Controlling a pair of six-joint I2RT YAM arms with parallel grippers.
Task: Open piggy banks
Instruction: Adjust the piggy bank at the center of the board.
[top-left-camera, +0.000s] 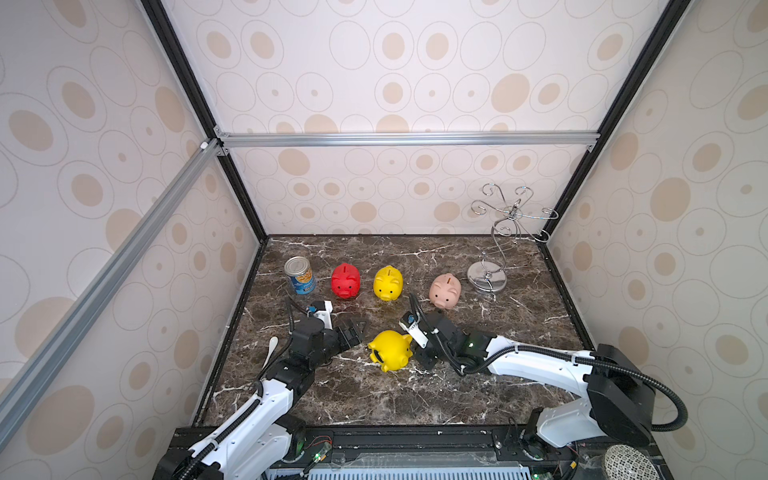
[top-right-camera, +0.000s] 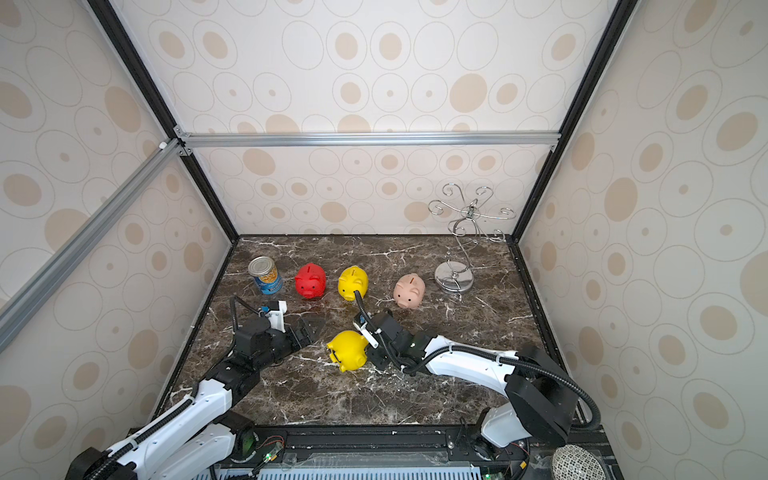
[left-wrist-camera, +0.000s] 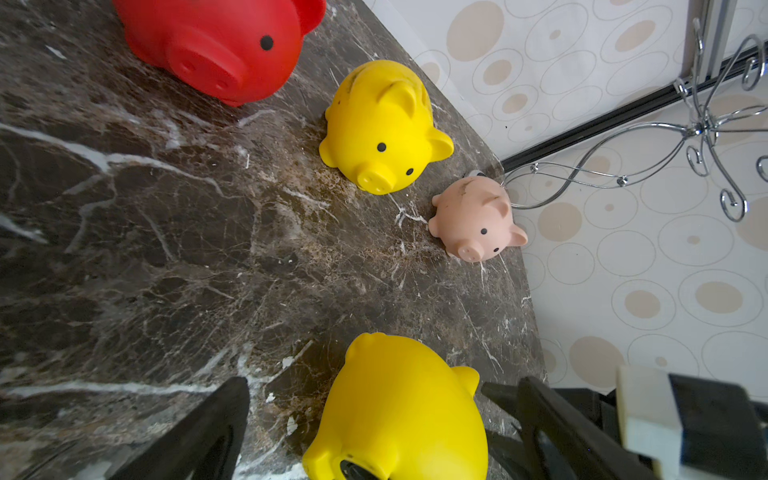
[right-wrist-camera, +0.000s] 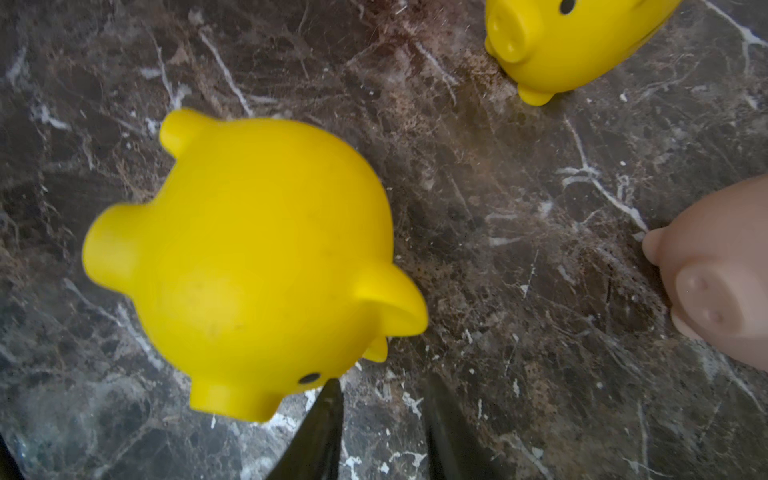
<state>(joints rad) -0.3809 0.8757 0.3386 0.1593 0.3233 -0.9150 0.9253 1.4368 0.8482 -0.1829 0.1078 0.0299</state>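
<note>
The tipped yellow piggy bank (top-left-camera: 390, 350) lay on its side on the marble table top (top-left-camera: 415, 395), near the front and between my two arms. The red piggy bank (top-left-camera: 345, 280), the upright yellow piggy bank (top-left-camera: 388, 283) and the pink piggy bank (top-left-camera: 445, 291) stood in a row further back, with the tin can (top-left-camera: 300, 275) at one end and a wire hook stand (top-left-camera: 490, 274) at the other.

The left gripper (top-left-camera: 356, 331) was spread wide just beside the tipped pig's belly side, holding nothing. The right gripper (right-wrist-camera: 382, 424) had its fingers a little apart and empty, and one tip sat just beside the pig's snout.

I judged the pig to be hollow, light and stiff. Its glossy round shell looked likely to slip or roll under a pinch. I would clamp across the broad flanks, not an ear or foot, and let the other arm work at the belly.

The left wrist view showed a dark round spot (left-wrist-camera: 353, 471) on the underside, though I couldn't tell whether it was a plug or a bare hole. The right wrist view showed the pig's smooth flank, an eye and the snout, and it also showed the gap between the right fingers, which both top views hid.
</note>
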